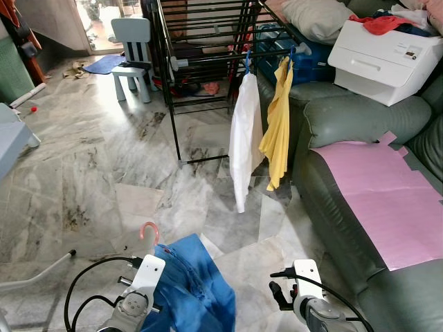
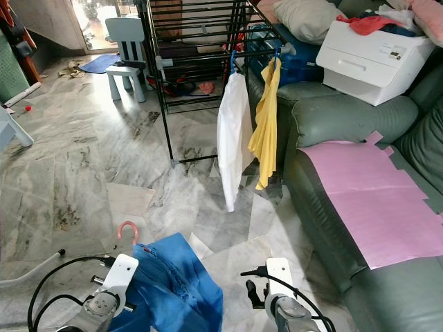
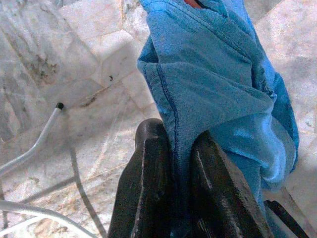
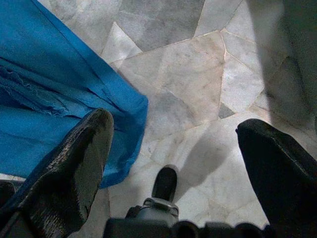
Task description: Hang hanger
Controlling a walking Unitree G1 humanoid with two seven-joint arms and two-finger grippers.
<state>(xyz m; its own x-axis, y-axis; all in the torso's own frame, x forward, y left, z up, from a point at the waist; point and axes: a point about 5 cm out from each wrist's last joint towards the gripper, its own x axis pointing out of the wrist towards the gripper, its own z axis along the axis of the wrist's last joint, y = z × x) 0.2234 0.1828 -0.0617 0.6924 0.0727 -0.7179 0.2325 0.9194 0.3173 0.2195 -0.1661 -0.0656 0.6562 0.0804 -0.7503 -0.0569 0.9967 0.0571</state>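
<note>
Two shirts already hang on the rack (image 1: 208, 41) at twelve o'clock. The left end effector (image 3: 173, 163) is clenched on the blue garment (image 1: 197, 290) with its pink-hooked hanger (image 1: 149, 232), held low at seven o'clock, probably for carrying to the rack. The right end effector (image 4: 173, 163) is spread wide, holding nothing, at five o'clock.

Left tool (image 3: 173, 198) clamped tight, right tool (image 4: 173, 168) spread wide, both arms low

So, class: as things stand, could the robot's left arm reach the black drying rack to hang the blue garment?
Probably not yet. The left pincer is shut on the blue garment low by the robot, while the black drying rack stands well ahead across bare marble floor. Nothing blocks the way; it likely must walk closer.
</note>
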